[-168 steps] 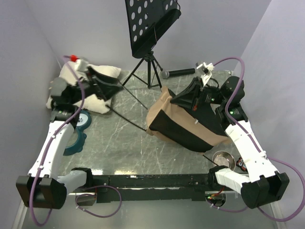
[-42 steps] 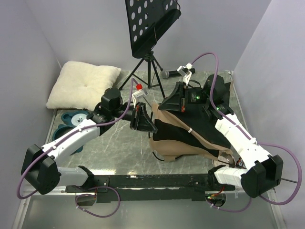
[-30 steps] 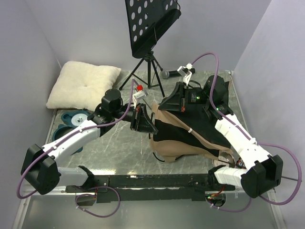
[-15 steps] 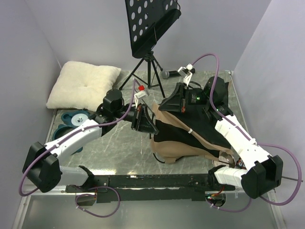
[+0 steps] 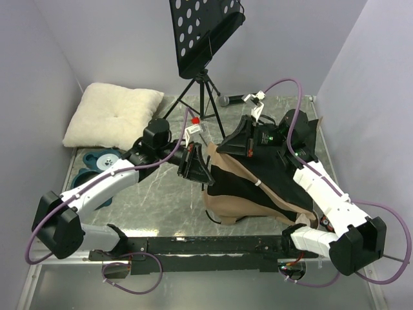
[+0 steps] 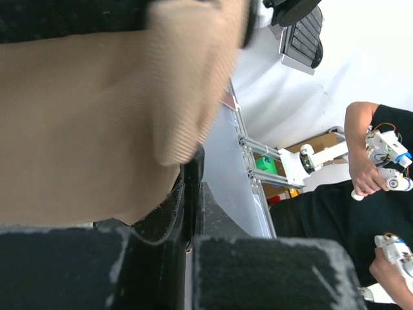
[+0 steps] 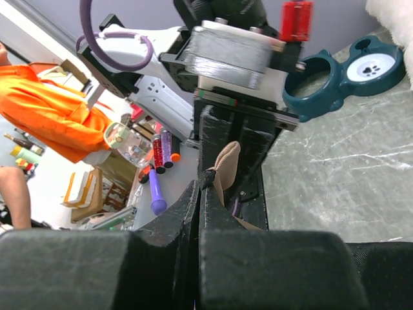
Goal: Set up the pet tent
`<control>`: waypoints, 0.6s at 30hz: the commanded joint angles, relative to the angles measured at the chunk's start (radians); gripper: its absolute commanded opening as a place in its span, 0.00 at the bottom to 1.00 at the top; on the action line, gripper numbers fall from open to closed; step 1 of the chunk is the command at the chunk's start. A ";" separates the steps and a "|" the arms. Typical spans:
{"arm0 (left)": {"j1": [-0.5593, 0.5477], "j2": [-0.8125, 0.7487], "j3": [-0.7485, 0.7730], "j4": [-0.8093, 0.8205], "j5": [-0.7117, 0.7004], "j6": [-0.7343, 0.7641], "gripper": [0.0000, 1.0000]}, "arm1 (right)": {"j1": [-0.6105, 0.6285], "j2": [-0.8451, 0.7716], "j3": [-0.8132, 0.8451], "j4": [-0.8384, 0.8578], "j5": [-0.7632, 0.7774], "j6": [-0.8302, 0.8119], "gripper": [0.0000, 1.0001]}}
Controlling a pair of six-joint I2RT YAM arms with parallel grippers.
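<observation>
left gripper (image 5: pixel 206 173), right gripper (image 5: pixel 221 147) pinching pet tent (image 5: pixel 248 205) (jaws closed)

A robotics lab: walled booth (image 5: pixel 97 39), an operator (image 6: pixel 335 216) holding a controller (image 6: pixel 386 147) outside.

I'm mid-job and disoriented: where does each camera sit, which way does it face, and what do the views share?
Top external: above and behind the bases, looking down on the table; both arms show, with the left gripper and right gripper at the pet tent.
Left wrist: on the left arm, looking along its own shut gripper at tan tent fabric.
Right wrist: on the right arm, looking along its shut gripper toward the left gripper, with tent fabric at its tips.
Shared: the top and right wrist views both show the teal bowl.
</observation>
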 commanded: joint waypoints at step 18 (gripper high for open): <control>-0.038 0.004 -0.062 -0.169 0.058 -0.031 0.01 | -0.003 -0.046 0.070 0.237 0.118 0.047 0.00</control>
